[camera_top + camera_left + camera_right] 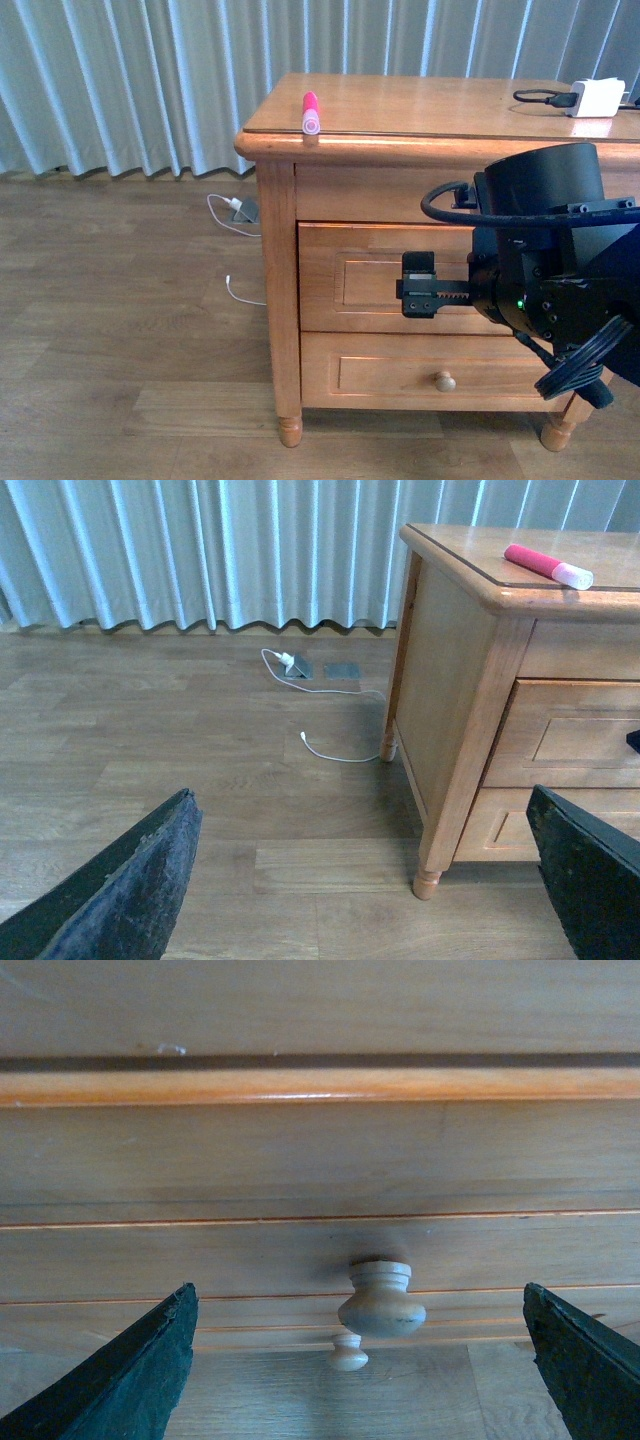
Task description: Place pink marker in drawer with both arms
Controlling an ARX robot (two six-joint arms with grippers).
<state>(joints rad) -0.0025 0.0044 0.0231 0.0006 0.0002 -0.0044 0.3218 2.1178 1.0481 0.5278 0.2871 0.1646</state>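
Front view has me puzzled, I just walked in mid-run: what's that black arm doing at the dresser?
The right gripper is open at the front of the closed drawer, its jaws either side of the knob but not gripping it. The pink marker lies untouched on the dresser top, near its front left corner. The left gripper is open and empty, off to the side of the dresser over the floor. The marker is not in the drawer yet.
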